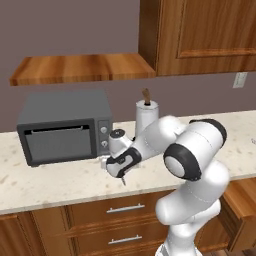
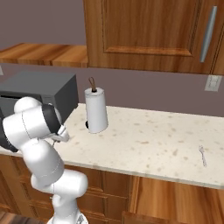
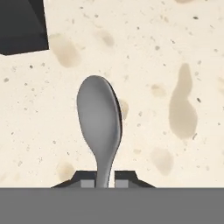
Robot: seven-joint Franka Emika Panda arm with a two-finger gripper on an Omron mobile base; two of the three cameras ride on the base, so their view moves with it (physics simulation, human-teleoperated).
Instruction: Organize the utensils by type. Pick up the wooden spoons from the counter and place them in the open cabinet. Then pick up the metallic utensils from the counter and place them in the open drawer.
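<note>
Spoon [image 3: 99,120] handle sits pinched in your claw [image 3: 105,177], lifted off the worktop [image 3: 175,52] for carrying to the drawer.

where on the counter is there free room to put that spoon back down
The widest bare stretch of counter lies between the paper towel roll and the small fork. It is crowded by the microwave, where the gripper holds the grey spoon above the stone.

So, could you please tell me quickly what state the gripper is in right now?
Gripper: closed on the handle of a small silver-grey metal spoon, held just above the beige speckled stone counter.
</note>
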